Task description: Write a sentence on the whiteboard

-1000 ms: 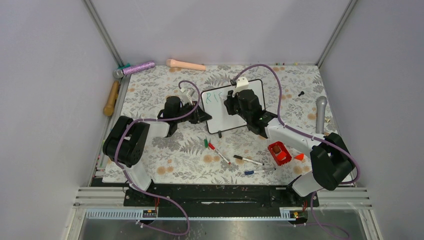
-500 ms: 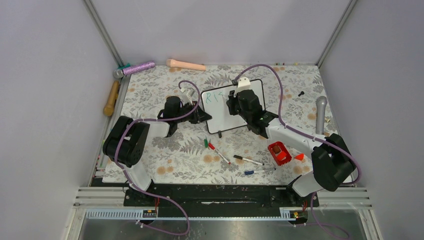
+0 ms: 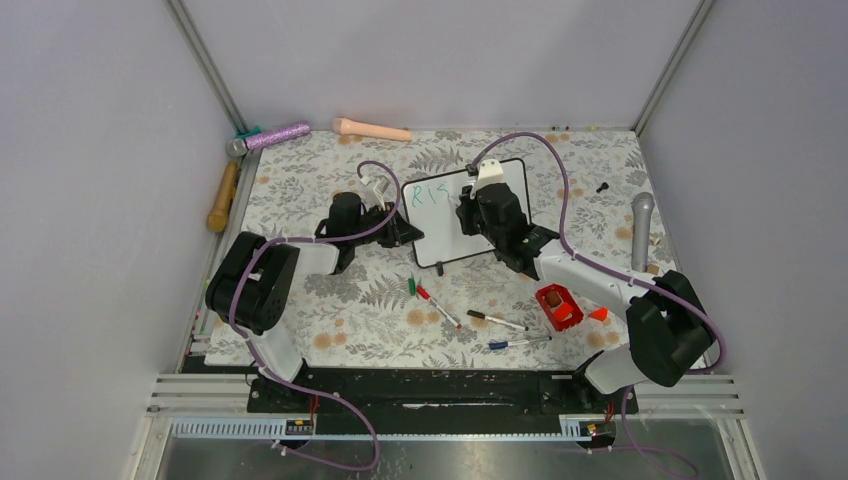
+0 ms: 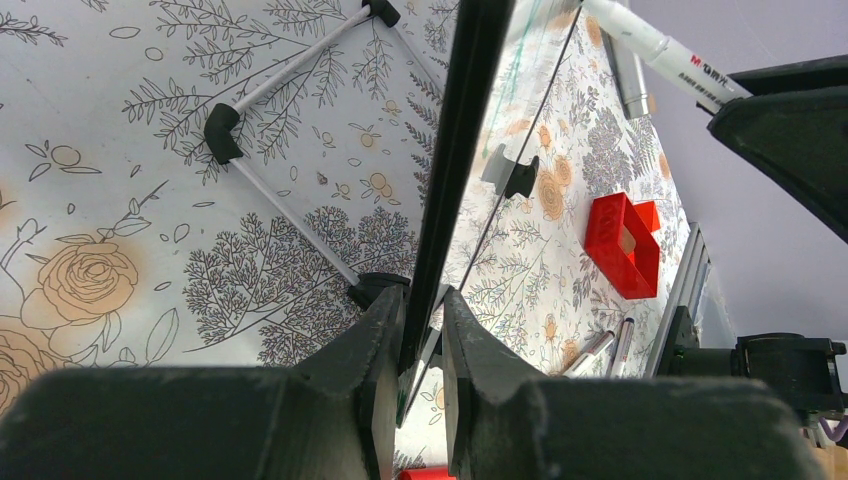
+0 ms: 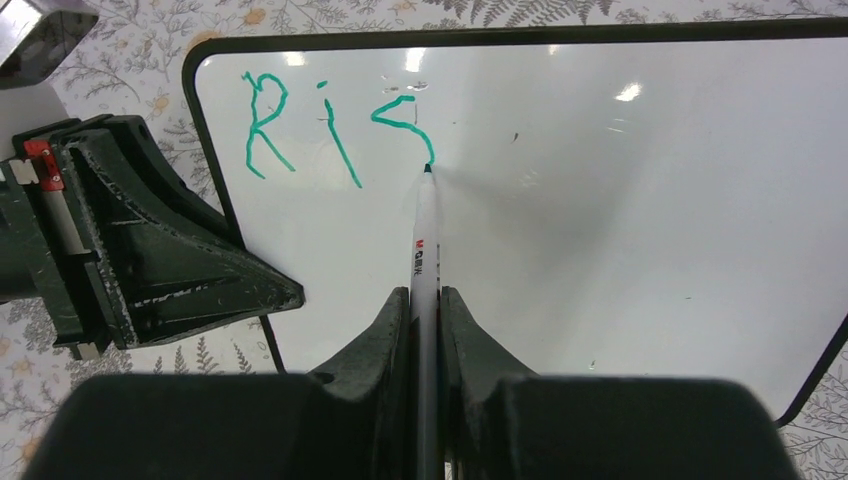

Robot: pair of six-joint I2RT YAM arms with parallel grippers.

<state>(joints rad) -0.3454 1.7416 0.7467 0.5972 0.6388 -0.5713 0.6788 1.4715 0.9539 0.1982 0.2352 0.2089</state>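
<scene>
The whiteboard (image 3: 440, 232) stands propped at the table's middle, its black frame (image 4: 465, 130) pinched edge-on partway along the left side by my left gripper (image 4: 424, 295), which is shut on it. Of the sentence, the green letters "Ris" (image 5: 335, 130) sit at the board's top left (image 3: 432, 192). A white marker (image 5: 424, 240) is clamped in my right gripper (image 5: 425, 292), which is shut on it. The marker's green tip (image 5: 428, 168) touches the board (image 5: 620, 220) at the end of the "s". In the top view the right gripper (image 3: 481, 196) hangs over the board's upper middle.
Loose markers (image 3: 437, 305) (image 3: 497, 320) (image 3: 520, 342) and a green cap (image 3: 411, 284) lie in front of the board. A red box (image 3: 558, 305) and an orange cone (image 3: 598, 313) are right of them. A grey microphone (image 3: 641, 230), a purple one (image 3: 270, 136) and a wooden handle (image 3: 222, 196) line the edges.
The right gripper has shifted slightly rightward along the board with the marker, and the "s" stroke after "Ri" has grown. The left arm has not moved.
</scene>
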